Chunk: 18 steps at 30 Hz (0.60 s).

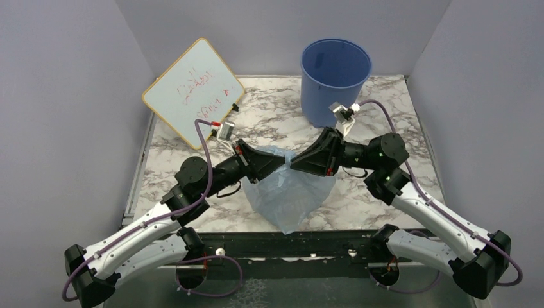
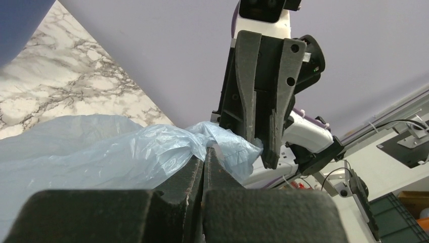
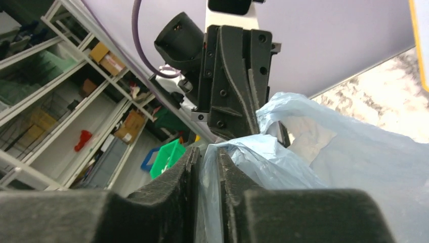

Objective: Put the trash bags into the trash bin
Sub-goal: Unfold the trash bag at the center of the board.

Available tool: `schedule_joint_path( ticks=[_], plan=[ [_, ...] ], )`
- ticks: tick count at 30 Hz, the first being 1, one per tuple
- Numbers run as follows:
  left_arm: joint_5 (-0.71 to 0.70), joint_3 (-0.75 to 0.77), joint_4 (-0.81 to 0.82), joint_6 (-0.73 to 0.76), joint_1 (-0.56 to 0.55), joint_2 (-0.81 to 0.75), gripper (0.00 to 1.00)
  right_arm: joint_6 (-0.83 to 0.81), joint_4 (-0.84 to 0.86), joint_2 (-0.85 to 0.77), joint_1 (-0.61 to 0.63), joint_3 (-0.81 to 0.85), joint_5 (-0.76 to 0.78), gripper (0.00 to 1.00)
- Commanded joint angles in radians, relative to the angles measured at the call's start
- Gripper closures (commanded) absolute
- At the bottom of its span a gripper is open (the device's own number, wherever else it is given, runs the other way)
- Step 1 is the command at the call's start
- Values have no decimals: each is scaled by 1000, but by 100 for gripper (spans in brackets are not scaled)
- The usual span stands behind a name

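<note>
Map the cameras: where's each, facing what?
Top external: above, behind the bases, looking down on table, trash bag, trash bin, whiteboard; left arm, right arm show.
Left wrist: behind left gripper, facing right gripper across the bag.
Right wrist: behind right gripper, facing left gripper.
Shared: both wrist views show both grippers at the bag.

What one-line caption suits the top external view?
Left gripper pinches the light-blue trash bag, right gripper slightly open at it; blue bin stands behind.
</note>
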Motion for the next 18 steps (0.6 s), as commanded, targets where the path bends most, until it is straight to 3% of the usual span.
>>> schedule_joint_path(
  ticks=[1,7,18],
  plan=[
    [1,20,28,8,-2,18,100,-41,-82,25,3,41,-111,73],
    [6,5,48,0,-3,17,100,-90,-161,32,3,58,-123,58],
    [30,13,50,18,-2,20,100,-226,-413,11,2,129,-3,55]
  ],
)
